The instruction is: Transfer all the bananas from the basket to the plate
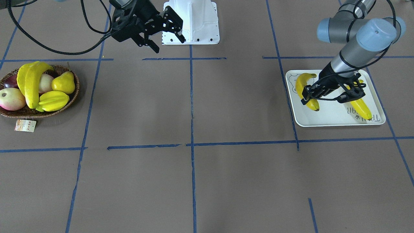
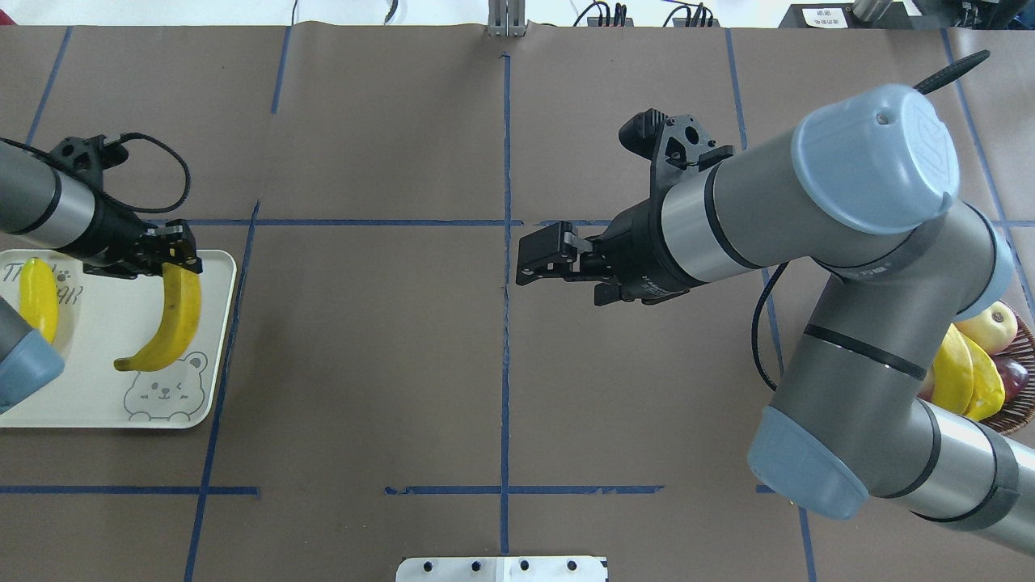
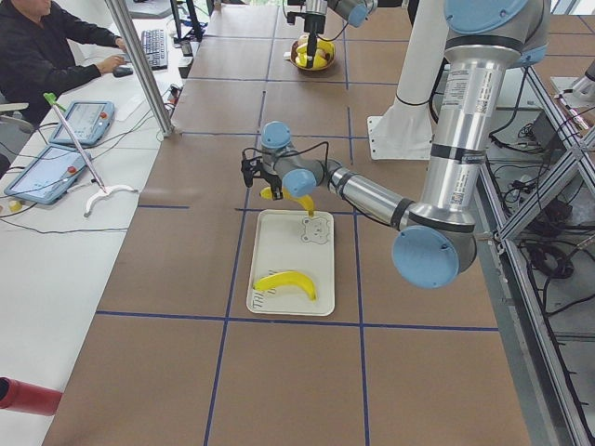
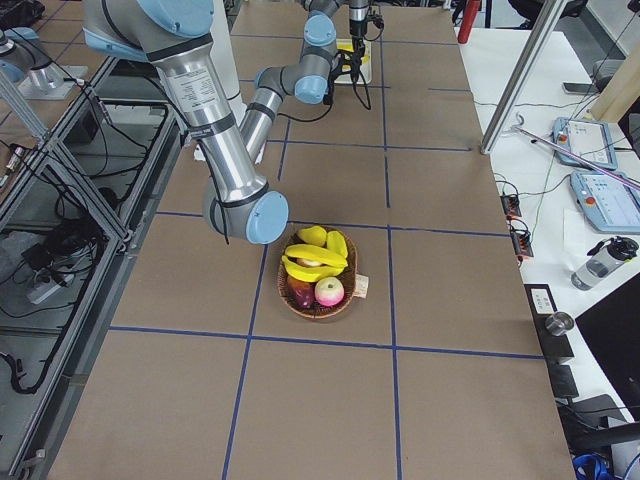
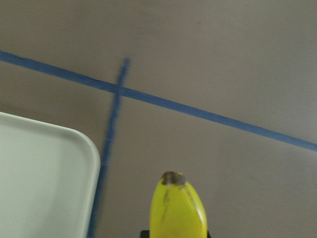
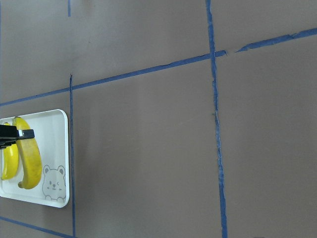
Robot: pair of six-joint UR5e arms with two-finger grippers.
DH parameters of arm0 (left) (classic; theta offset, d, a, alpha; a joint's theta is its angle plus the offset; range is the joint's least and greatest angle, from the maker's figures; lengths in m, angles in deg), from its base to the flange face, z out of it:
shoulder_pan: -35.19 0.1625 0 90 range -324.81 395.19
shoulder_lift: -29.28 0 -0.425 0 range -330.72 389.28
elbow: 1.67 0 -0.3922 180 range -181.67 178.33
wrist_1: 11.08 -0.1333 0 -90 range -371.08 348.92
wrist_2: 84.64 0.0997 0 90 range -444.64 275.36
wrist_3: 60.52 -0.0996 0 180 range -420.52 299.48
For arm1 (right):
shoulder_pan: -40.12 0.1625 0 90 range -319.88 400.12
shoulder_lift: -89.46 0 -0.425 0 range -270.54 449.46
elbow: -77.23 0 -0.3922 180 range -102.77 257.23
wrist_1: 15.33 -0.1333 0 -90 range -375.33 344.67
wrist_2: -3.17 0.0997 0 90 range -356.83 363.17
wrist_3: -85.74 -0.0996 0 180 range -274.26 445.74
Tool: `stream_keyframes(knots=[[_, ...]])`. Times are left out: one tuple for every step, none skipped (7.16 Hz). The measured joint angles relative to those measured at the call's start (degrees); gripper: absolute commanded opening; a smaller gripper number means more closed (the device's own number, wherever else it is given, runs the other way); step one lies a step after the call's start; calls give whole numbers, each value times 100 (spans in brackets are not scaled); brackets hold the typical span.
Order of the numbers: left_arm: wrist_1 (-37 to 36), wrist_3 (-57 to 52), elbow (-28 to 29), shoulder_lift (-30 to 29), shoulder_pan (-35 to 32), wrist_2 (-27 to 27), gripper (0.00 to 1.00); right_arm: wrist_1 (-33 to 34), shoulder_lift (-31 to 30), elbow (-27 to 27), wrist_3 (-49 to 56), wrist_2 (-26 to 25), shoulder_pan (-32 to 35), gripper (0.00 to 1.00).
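My left gripper [image 2: 174, 250] is shut on the far end of a yellow banana [image 2: 178, 311] and holds it over the white bear plate [image 2: 89, 380]. The banana's tip shows between the fingers in the left wrist view [image 5: 178, 208]. In the front view the gripper [image 1: 307, 96] grips this banana [image 1: 304, 84]. A second banana [image 1: 360, 108] lies on the plate [image 1: 333, 118]. Two more bananas [image 1: 32, 81] lie in the wicker basket [image 1: 72, 97] at the other end of the table. My right gripper [image 2: 534, 257] is open and empty over the table's middle.
The basket also holds a pear [image 1: 63, 82], a starfruit [image 1: 53, 100] and a pink apple [image 1: 11, 98]. A paper tag [image 1: 25, 125] lies beside it. The white robot base [image 1: 190, 19] stands at the table's edge. An operator [image 3: 46, 56] sits at the side bench.
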Motion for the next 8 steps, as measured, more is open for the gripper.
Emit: stream_keyframes(knots=[[4, -62, 62, 225, -23, 7, 0, 0, -34, -3, -2, -8, 5, 99], [5, -82, 114, 408, -26, 12, 1, -1, -54, -8, -6, -22, 8, 99], [2, -90, 156, 541, -27, 33, 2, -1, -72, -10, -8, -44, 8, 99], [0, -96, 209, 612, -22, 109, 3, -3, -93, -10, -9, -58, 5, 99], [-3, -98, 268, 637, -11, 249, 4, -5, -106, -6, -9, -63, 3, 99], [-7, -105, 330, 644, -2, 399, 4, -6, -111, -3, -11, -66, 2, 99], [-11, -270, 398, 653, -2, 540, 12, -6, -113, -2, -15, -73, -2, 99], [-13, -603, 472, 662, -8, 648, 95, -6, -114, -4, -17, -82, -8, 99]])
